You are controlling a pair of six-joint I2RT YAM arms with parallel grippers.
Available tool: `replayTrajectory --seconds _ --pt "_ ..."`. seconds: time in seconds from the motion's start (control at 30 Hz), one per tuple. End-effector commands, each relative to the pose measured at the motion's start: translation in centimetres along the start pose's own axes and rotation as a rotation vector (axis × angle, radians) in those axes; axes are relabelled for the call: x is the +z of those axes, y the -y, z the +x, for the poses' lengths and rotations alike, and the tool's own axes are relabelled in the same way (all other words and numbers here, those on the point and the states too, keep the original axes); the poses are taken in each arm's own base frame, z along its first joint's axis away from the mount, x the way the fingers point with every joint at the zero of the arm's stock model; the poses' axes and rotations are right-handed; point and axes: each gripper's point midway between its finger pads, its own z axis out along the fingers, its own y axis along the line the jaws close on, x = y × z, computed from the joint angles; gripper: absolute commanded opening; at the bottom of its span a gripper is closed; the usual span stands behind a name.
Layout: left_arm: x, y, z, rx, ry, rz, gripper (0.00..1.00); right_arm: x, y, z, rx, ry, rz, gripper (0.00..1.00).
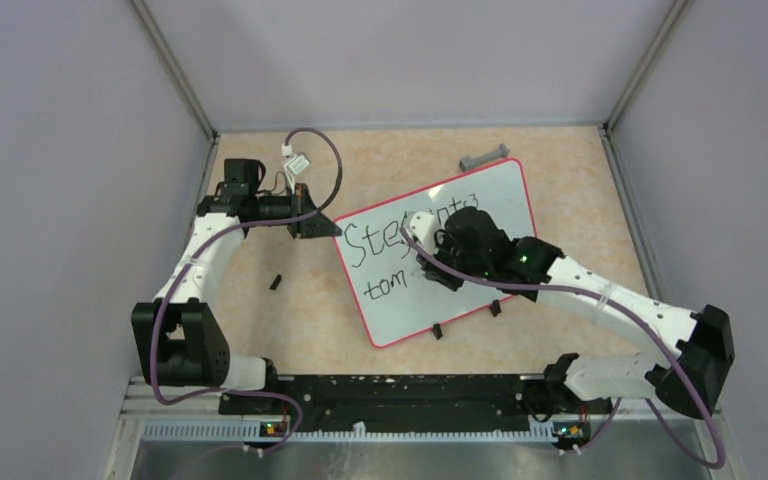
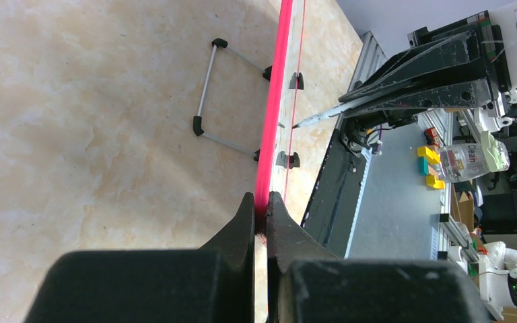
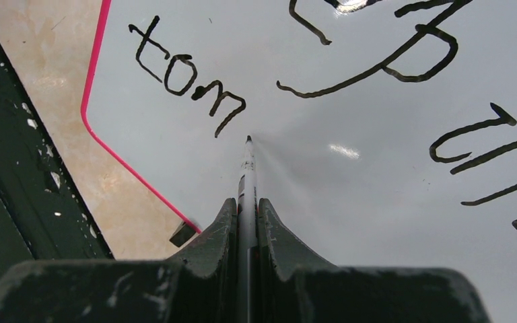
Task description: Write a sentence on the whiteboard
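From above, the board (image 1: 407,312) lies askew on the table (image 1: 380,160), between the two arms. Its sentence (image 1: 365,243) has reached "tom" on the second line. The left tool (image 1: 312,224) sits at the board's left edge and the right tool (image 1: 438,262) is over the writing. A small black piece (image 1: 276,282) lies apart on the table, and a grey bar (image 1: 485,157) lies beyond the board. Plain walls (image 1: 410,50) close in three sides.

Left wrist: the left tool (image 2: 261,214) is pinched on the pink rim (image 2: 274,101). That clamp should hold firm so strokes do not shove the board.

Right wrist: the right tool (image 3: 246,205) is closed on the marker (image 3: 246,178), with the tip just past the "m". Whether it touches, I cannot tell. The glossy surface will likely let the tip skid, so light, even pressure and a clear gap before the next word seem wise.
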Motion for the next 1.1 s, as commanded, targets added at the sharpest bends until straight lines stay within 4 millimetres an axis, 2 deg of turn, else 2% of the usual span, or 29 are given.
replayTrajectory --seconds 0.0,0.4,0.83,1.07 --pt "0.1 -0.8 0.3 0.026 -0.008 -0.029 0.00 -0.4 1.6 -3.4 0.024 0.092 0.060 0.00" --pt "0.1 -0.6 0.2 0.031 -0.007 -0.024 0.00 0.9 1.2 -3.7 0.026 0.084 0.029 0.00" --pt "0.1 -0.7 0.2 0.028 -0.009 -0.025 0.00 1.4 0.0 0.4 -0.004 -0.019 -0.007 0.00" --pt "0.2 -0.8 0.3 0.026 -0.010 -0.025 0.00 1.1 0.1 1.6 -0.005 -0.044 0.006 0.00"
